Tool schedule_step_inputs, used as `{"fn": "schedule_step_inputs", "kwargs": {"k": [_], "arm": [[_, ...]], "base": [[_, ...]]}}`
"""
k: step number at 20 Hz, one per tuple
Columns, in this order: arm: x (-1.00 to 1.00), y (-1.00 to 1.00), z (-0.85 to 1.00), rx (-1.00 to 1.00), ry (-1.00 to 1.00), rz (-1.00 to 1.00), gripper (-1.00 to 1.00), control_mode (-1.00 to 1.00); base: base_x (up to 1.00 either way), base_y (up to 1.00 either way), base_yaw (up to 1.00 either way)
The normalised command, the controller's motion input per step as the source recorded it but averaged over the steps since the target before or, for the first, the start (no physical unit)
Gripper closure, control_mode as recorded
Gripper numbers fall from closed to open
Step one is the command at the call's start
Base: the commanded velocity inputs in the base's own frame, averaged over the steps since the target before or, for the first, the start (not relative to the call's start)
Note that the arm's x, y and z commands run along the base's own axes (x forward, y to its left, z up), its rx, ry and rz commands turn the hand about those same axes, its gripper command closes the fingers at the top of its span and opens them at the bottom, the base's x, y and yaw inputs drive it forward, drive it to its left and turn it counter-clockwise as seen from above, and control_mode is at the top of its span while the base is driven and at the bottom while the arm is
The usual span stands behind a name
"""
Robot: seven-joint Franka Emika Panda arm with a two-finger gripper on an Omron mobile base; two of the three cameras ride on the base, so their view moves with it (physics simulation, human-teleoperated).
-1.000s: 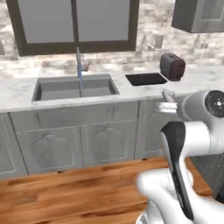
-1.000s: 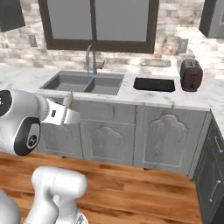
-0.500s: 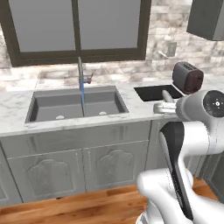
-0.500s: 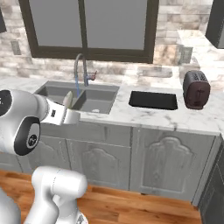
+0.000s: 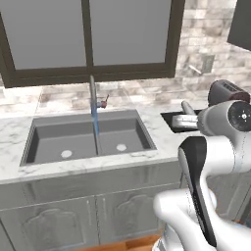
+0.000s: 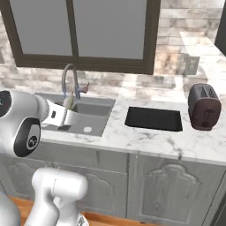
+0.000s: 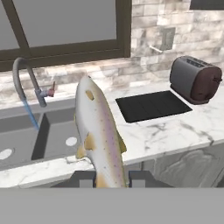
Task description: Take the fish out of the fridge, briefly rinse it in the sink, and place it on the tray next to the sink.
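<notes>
Marble countertop runs along the far wall under the window and carries everything the job needs. Set into it at the left is the sink, with a thin blue stream falling from the faucet, evidently running ready for the rinse. Right of the basin lies the tray, bare and black, placed near enough to receive the catch; the toaster stands further right. The gripper pinches the fish by its tail end, head pointing away toward the far wall, held above the counter's near edge. Judged stage: carrying toward the water, rinse not yet done.
</notes>
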Motion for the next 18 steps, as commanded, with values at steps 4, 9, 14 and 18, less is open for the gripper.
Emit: {"fn": "schedule_step_inputs", "kwargs": {"k": [4, 9, 14, 18], "arm": [[0.0, 0.0, 0.0, 0.0, 0.0, 0.0, 1.0, 1.0], [0.0, 0.0, 0.0, 0.0, 0.0, 0.0, 1.0, 1.0], [0.16, 0.0, 0.0, 0.02, 0.1, 0.0, 1.0, -1.0], [0.62, -0.07, 0.0, 0.11, 0.45, 0.0, 1.0, -1.0]], "base": [[0.75, 0.0, 0.0], [0.38, 0.0, 0.0], [0.18, 0.0, 0.0], [0.0, 0.0, 0.0]]}}
